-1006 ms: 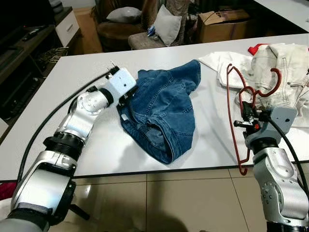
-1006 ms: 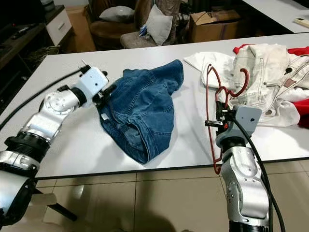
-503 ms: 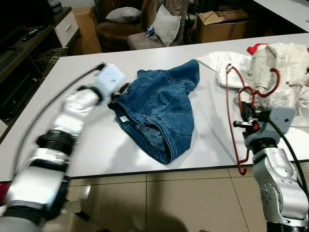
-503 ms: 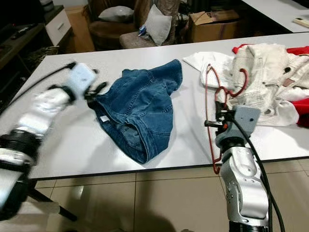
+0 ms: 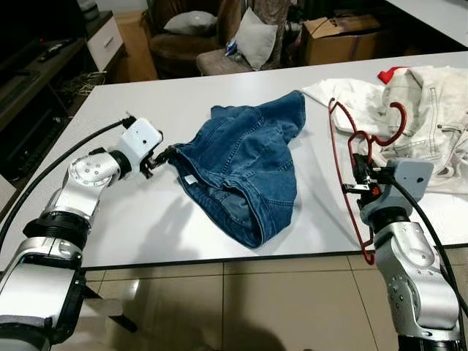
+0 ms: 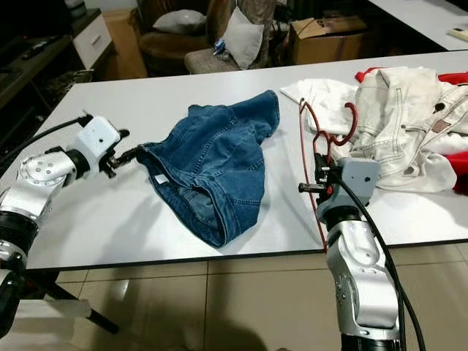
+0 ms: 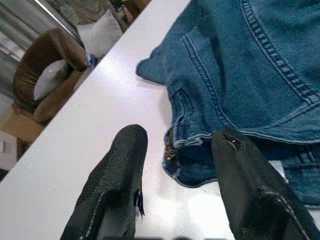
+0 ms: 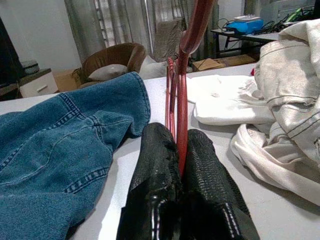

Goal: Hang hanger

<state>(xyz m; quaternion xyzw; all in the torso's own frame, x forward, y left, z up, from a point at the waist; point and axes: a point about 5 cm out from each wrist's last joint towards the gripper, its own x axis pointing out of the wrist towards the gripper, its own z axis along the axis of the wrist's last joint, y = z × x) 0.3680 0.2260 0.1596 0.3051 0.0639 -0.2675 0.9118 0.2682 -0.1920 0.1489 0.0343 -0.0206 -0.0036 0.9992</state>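
- Two grippers at work over white table (image 5: 146, 212): right gripper (image 5: 358, 175) clamped on red hanger (image 5: 345, 146), held upright at table's near edge, beside heap of white clothes (image 5: 424, 124).
- Thin, rigid, glossy hanger wire, pinched between black textured fingers (image 8: 155, 165) in right wrist view; probably light but apt to swivel in so narrow a grip.
- Best held by the neck, close to the hook, hook (image 5: 391, 121) left free at top.
- Left gripper (image 7: 172, 165) spread wide, fingers either side of blue denim jeans (image 5: 245, 168) at waistband corner, not yet closed.
- Denim soft, heavy, floppy, thickly stitched at seams; likely to sag once lifted.
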